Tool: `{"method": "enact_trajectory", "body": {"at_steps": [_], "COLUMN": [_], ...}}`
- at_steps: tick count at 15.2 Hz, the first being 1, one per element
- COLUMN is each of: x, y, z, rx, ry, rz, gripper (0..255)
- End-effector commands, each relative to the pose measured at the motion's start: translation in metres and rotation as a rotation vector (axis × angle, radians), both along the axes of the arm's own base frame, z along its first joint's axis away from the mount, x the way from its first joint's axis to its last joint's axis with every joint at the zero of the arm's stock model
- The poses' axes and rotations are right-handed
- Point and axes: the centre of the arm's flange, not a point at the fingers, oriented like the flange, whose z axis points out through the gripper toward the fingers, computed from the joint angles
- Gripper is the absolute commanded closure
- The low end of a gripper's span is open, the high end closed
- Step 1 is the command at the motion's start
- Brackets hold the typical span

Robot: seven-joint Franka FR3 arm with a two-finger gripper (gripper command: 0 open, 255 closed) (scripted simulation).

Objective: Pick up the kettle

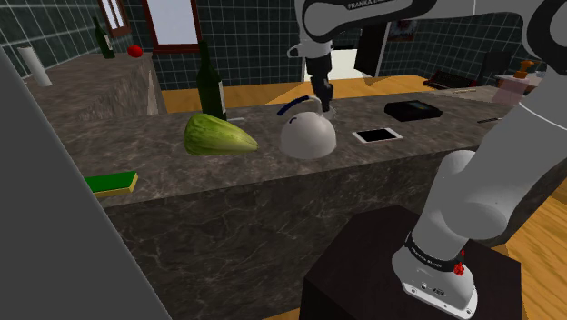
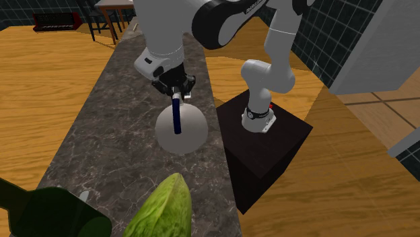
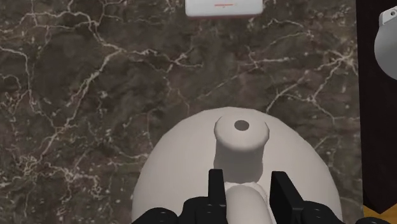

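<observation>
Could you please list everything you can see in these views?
kettle: one, pale grey with blue handle, middle of the counter
lettuce: one, green, beside the kettle
bottles: two, dark green, behind the lettuce and on the far counter
flat device: one, white, on the kettle's other side
flat box: one, black, beyond it
sponge: one, green-yellow, counter's near edge
round fruit: one, red, far counter
counter: one, dark marbled
stand: one, dark box, beside the counter
arm: one, white
hand: one, black, over the kettle's top
</observation>
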Motion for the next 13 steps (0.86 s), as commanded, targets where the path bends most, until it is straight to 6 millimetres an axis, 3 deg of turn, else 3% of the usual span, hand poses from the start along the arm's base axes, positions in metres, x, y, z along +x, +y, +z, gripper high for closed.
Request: {"method": "enact_trajectory", "body": {"at_steps": [1,11,13], "x": [-0.001,-0.001,-0.001], "y": [-0.001,-0.001,-0.001], "z": [0.011,0.064,0.065], "rx": [0.0,0.0,0.0], "ry": [-0.001,-0.001,-0.001], "rz": [0.0,0.0,0.0], "gripper": [255,255,255]}}
